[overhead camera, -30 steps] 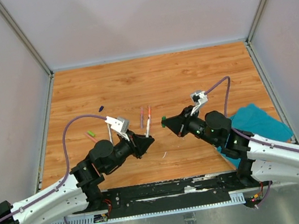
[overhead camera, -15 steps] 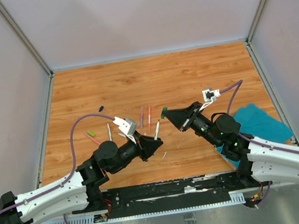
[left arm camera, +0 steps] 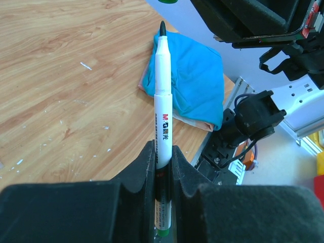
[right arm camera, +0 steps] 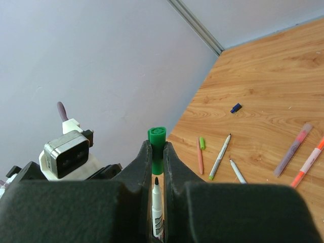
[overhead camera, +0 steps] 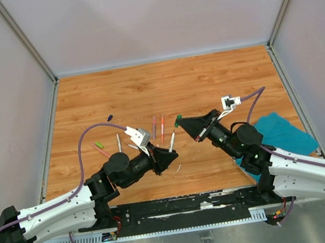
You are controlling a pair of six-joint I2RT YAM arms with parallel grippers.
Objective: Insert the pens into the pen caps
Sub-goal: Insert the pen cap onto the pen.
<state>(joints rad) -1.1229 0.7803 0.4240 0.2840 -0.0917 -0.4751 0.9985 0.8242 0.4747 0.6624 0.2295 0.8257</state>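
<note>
1. The left gripper [left arm camera: 162, 152] is clamped on a slim white marker pen [left arm camera: 162, 91] with a black tip and a green rear end. Most of the barrel stands out free in front of the jaws, lifted above the table.
2. The right gripper [right arm camera: 157, 148] is pressed together on a short green plastic cap [right arm camera: 157, 137]. It pinches only the lower part (the upper part stands free beyond the fingertips).
3. In the top view the pen tip is near the cap, just beside and below it, and not inside. To my judgement the two axes are not yet in one line.
4. If the arms push together like this, the tip may hit the rim of the cap or a finger and leave ink there.
5. The long free barrel works as a lever (a small side push could tilt the pen, or slide it back through the jaws).
6. The cap has a small hold, so it may turn or jump out and fall on the brown wooden table [overhead camera: 206, 83] among the loose pens [right arm camera: 220, 157].
7. I cannot tell for sure which end of the cap is open. A closed end toward the tip would block the insertion.
</note>
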